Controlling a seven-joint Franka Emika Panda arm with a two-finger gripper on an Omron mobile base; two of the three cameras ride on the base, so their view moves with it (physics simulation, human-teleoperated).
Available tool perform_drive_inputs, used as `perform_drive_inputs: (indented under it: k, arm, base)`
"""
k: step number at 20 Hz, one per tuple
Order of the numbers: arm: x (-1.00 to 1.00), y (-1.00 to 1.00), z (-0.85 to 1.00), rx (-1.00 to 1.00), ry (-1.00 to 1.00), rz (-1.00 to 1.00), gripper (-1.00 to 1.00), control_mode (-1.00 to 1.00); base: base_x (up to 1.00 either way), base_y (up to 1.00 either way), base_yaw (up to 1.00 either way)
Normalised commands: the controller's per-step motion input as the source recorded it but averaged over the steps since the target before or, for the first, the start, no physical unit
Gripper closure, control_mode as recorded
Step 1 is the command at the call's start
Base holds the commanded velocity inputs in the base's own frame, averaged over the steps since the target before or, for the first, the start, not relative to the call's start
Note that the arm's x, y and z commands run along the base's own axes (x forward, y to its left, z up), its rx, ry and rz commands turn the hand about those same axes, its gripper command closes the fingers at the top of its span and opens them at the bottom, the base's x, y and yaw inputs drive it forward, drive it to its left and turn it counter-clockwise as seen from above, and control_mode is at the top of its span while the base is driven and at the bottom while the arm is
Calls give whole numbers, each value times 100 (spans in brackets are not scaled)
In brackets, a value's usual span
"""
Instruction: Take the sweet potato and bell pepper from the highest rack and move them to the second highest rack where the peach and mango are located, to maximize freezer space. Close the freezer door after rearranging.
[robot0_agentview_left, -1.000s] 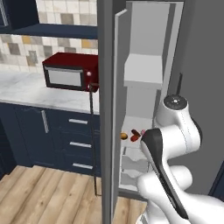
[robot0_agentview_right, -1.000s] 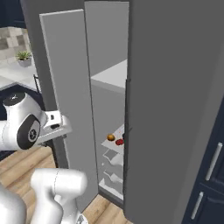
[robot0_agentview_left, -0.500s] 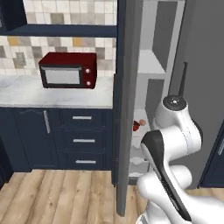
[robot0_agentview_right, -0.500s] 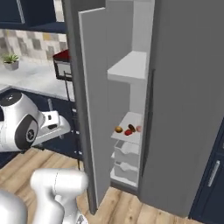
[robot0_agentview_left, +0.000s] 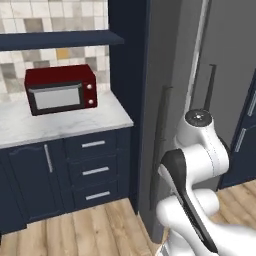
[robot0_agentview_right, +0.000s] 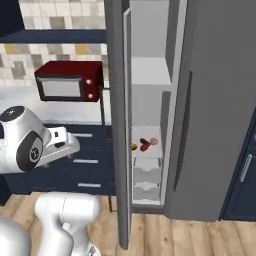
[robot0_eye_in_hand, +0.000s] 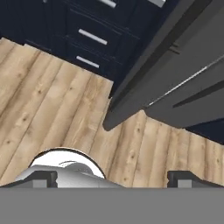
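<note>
The freezer door (robot0_agentview_right: 120, 125) stands ajar, small red-orange produce (robot0_agentview_right: 144, 144) inside; the claw (robot0_eye_in_hand: 112, 177) gapes empty.

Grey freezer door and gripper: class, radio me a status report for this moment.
Gripper open, empty, aimed at wooden floor. Grey freezer door ajar; small red and orange produce on one white inner rack. Door edge stands between arm and racks.
</note>
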Motion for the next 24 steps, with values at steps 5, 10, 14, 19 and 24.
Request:
perform_drive_inputs:
  k: [5, 10, 14, 19, 24]
  arm:
    - [0, 0, 0, 0, 0, 0, -100, 100]
    - [0, 0, 0, 0, 0, 0, -100, 100]
    - [0, 0, 0, 0, 0, 0, -100, 100]
    - [0, 0, 0, 0, 0, 0, -100, 100]
    - [22, 10, 0, 0, 0, -17, -100, -100]
  base:
    - [29, 84, -55]
    - [41, 64, -45]
    - [44, 61, -36]
    - [41, 55, -27]
    - [14, 19, -10]
